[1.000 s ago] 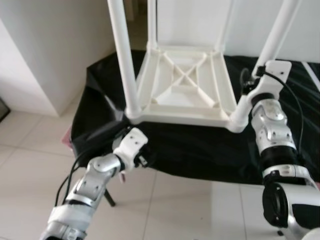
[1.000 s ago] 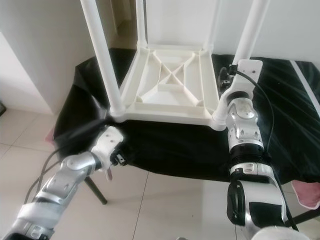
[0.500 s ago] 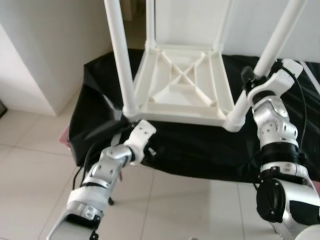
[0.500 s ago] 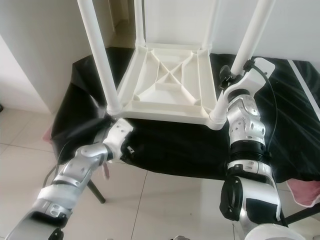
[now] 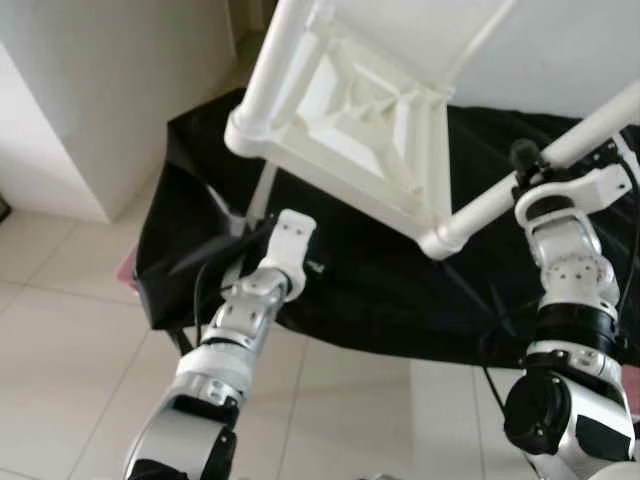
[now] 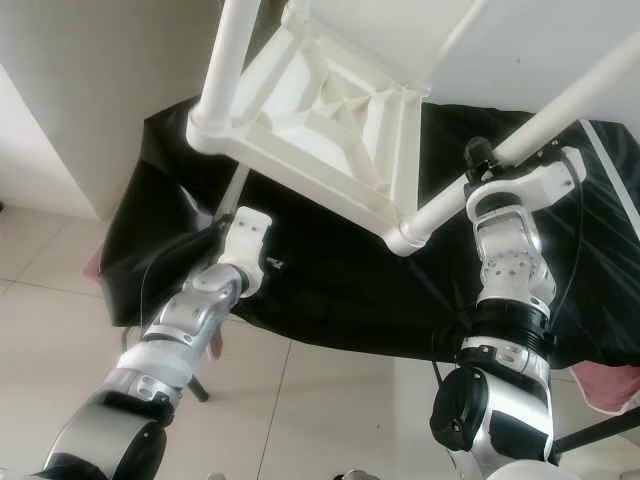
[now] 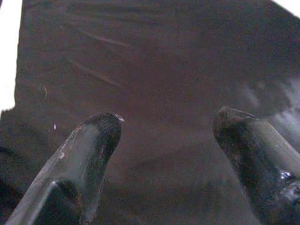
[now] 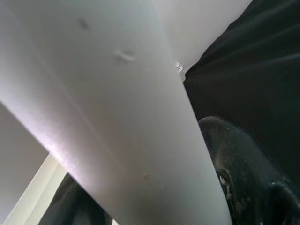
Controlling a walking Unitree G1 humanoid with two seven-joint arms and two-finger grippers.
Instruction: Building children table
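Note:
The white plastic children's table point(image 5: 385, 130) is upside down and tipped steeply, its near left corner point(image 5: 245, 130) raised off the black cloth point(image 5: 350, 280). My right gripper point(image 6: 487, 163) is shut on the table's near right leg point(image 5: 600, 115), close to the corner socket. In the right wrist view that leg point(image 8: 108, 108) runs right past one black finger point(image 8: 239, 164). My left gripper point(image 7: 166, 126) is open over the cloth, just below the raised corner, with nothing between its fingers point(image 7: 89, 150). The left arm point(image 5: 250, 300) reaches forward to the cloth's front edge.
The cloth covers a low stand point(image 6: 190, 385) on a pale tiled floor point(image 5: 60, 340). A white wall point(image 5: 90, 90) rises at the left. Something pink point(image 6: 610, 385) lies at the lower right. A black cable point(image 6: 440, 370) hangs beside the right arm.
The table has tipped up: its near left corner rose and the legs swung to the right. My right gripper went with the leg. My left arm reached forward under the raised corner.

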